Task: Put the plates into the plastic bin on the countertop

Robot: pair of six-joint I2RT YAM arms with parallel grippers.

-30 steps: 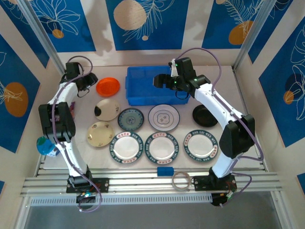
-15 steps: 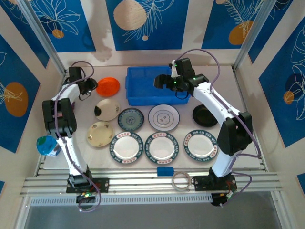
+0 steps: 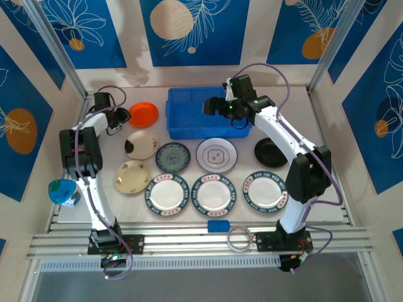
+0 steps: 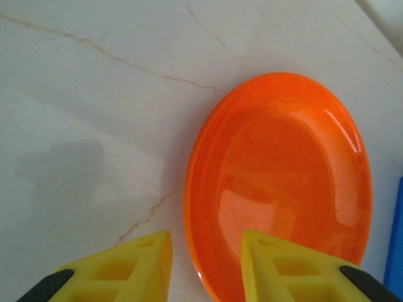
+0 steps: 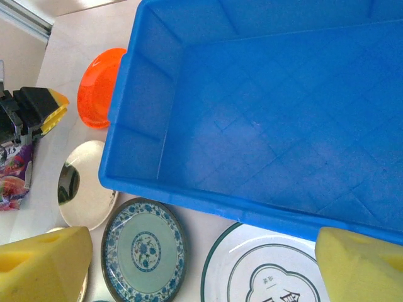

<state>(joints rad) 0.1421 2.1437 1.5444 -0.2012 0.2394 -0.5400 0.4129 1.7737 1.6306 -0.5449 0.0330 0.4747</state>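
Observation:
The orange plate [image 3: 143,114] lies at the back left of the countertop [image 3: 113,151], left of the blue plastic bin [image 3: 182,131]. My left gripper [image 3: 119,117] is at its left edge. In the left wrist view the left gripper [image 4: 204,270] straddles the orange plate's [image 4: 283,182] rim, jaws narrowed, with bare table showing beside the left finger [image 4: 148,264]. My right gripper [image 3: 211,106] hangs wide open over the bin's [image 5: 264,119] front wall, holding nothing. In front of the bin lie a teal plate [image 3: 172,156], a white grey-patterned plate [image 3: 216,154], a black plate [image 3: 271,151], two cream plates [image 3: 141,144] and three rimmed plates [image 3: 213,194].
A small blue block [image 3: 218,224] and a clear tape ring [image 3: 240,238] sit by the front aluminium rail. A blue-green ball [image 3: 61,192] rests at the left edge. A pink snack packet [image 5: 9,170] lies beside the left arm. The bin has nothing in it.
My left gripper has moved toward the orange plate and its jaws have narrowed around the rim. The right arm has barely shifted.

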